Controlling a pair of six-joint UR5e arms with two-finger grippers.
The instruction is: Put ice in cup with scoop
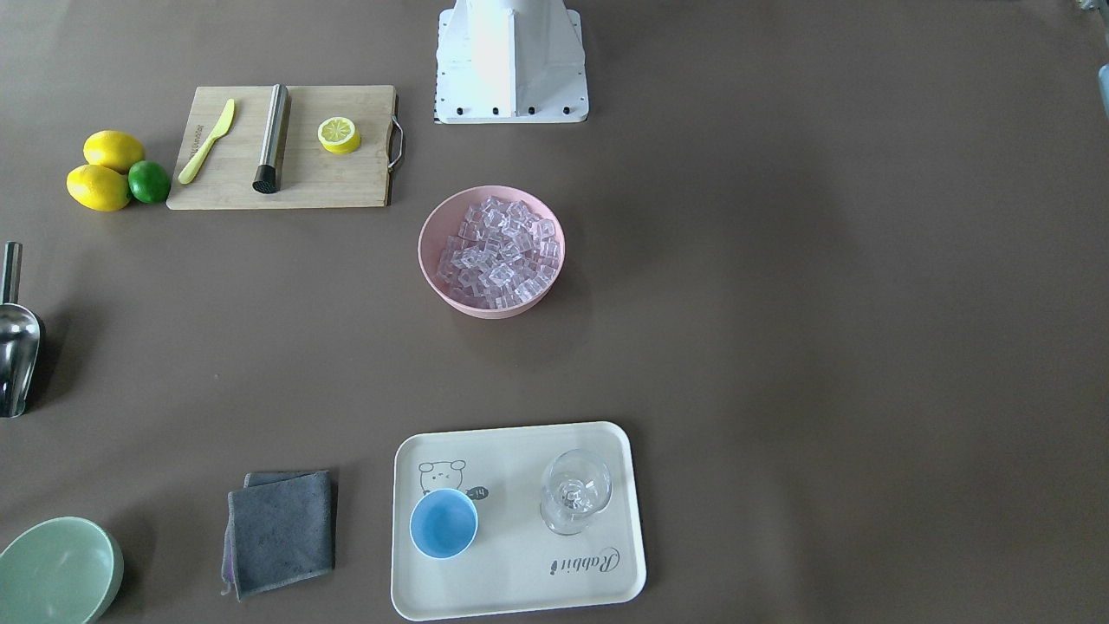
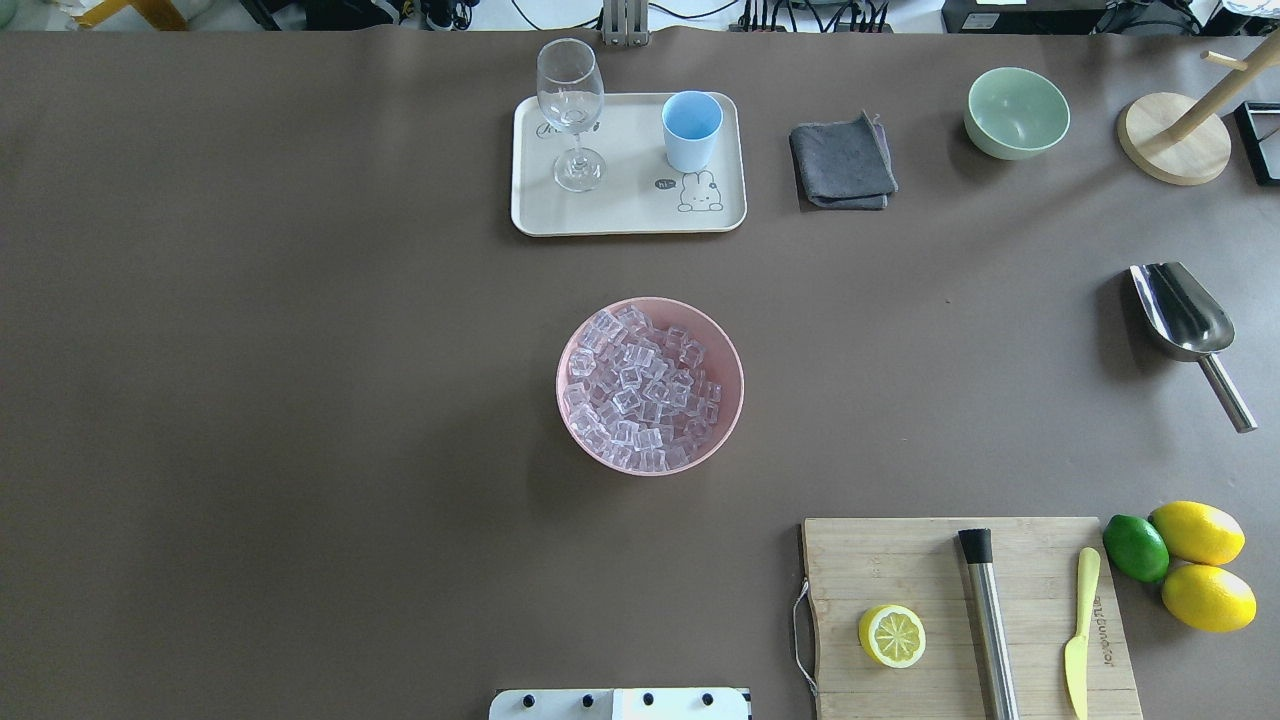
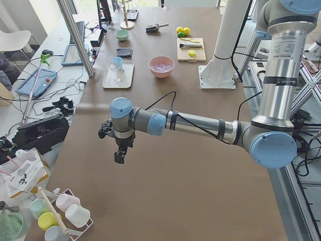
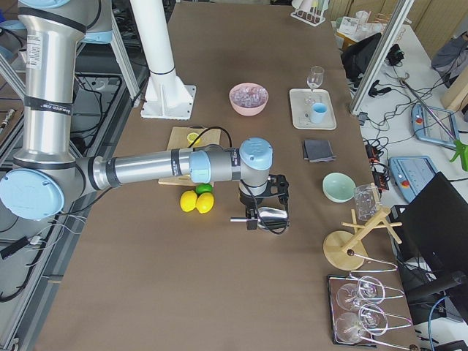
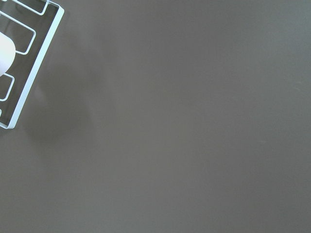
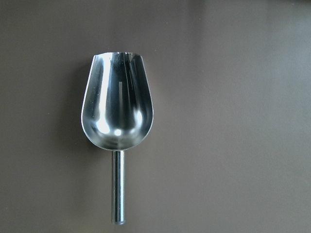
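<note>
R gripper (image 4: 252, 217) hovers over scoop (image 6: 117, 112); jaws are open, same for L gripper (image 3: 119, 156).
Scoop lies flat right under it; ice (image 2: 645, 390) & cup (image 2: 691, 130) well away. Risk: round slick handle (image 6: 118, 187) may roll or slip if pinch lands off-centre.

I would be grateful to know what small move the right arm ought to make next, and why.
Probably lower the right claw toward the short cylindrical handle of the shiny stainless-steel scoop. The scoop lies free on the brown table, nothing grips it, the right wrist view looks straight down on it, and the small round light-blue cup looks empty.
</note>
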